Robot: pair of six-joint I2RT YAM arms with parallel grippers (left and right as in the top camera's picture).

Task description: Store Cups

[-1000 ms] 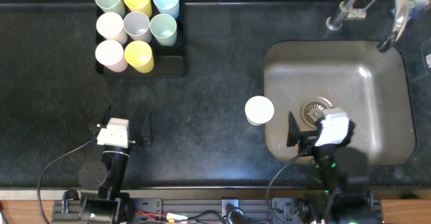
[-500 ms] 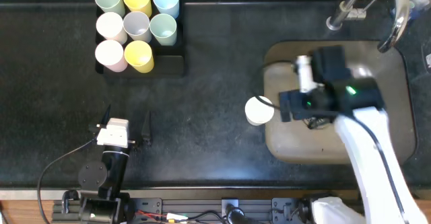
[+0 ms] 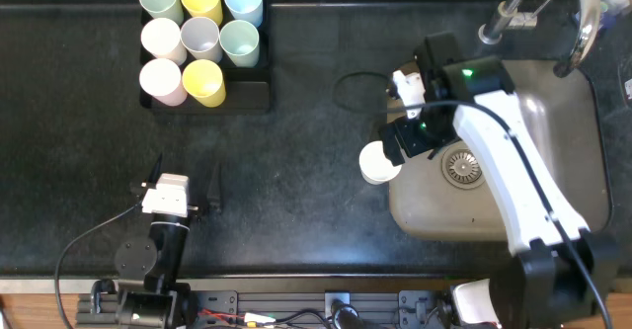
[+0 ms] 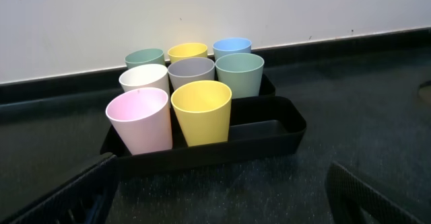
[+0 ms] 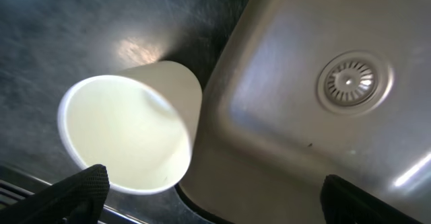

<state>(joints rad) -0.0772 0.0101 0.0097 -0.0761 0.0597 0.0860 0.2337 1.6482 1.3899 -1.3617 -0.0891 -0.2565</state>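
A white cup stands upright on the dark counter, right at the sink's left rim. My right gripper hovers just above it and is open, with nothing between its fingers. In the right wrist view the cup lies below the right gripper, offset toward one finger. A black tray at the back left holds several pastel cups, with one bare slot at its front right corner. My left gripper rests low at the front left, open and facing the tray and its cups.
The steel sink with its drain takes up the right side. A faucet stands behind it. A loop of my right arm's black cable hangs above the counter between the tray and the sink.
My right arm has swung from its base, over the sink, then left to hover above the white cup. The cup and the left arm have stayed put.
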